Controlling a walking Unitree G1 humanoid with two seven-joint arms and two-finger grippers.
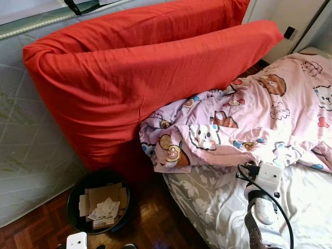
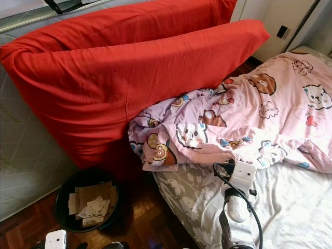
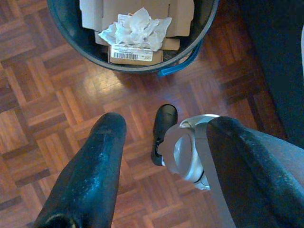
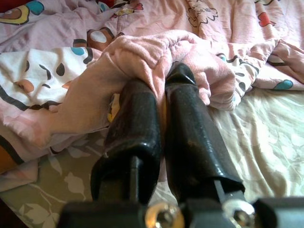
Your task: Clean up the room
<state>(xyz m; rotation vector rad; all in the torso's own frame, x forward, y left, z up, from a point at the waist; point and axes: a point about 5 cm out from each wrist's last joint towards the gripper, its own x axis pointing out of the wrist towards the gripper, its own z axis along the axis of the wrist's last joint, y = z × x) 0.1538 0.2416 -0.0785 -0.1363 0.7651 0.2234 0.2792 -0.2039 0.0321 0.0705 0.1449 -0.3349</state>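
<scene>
red mattress (image 1: 140, 78) leans beside pink blanket (image 1: 270, 114), bin (image 1: 98, 207) below.

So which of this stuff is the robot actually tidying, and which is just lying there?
In the job:
pink cartoon blanket, its edge pinched in the right gripper
bed sheet under it

Just lying about:
red mattress leaning beside the bed
black bin of cardboard and paper
left gripper, open above the floor

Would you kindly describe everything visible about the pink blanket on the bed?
The pink blanket is soft fabric printed with cartoon bears and hearts. It lies crumpled across the bed's grey floral sheet, its upper edge against the big red cushion. The right gripper is shut on a bunched fold at its near edge.
</scene>
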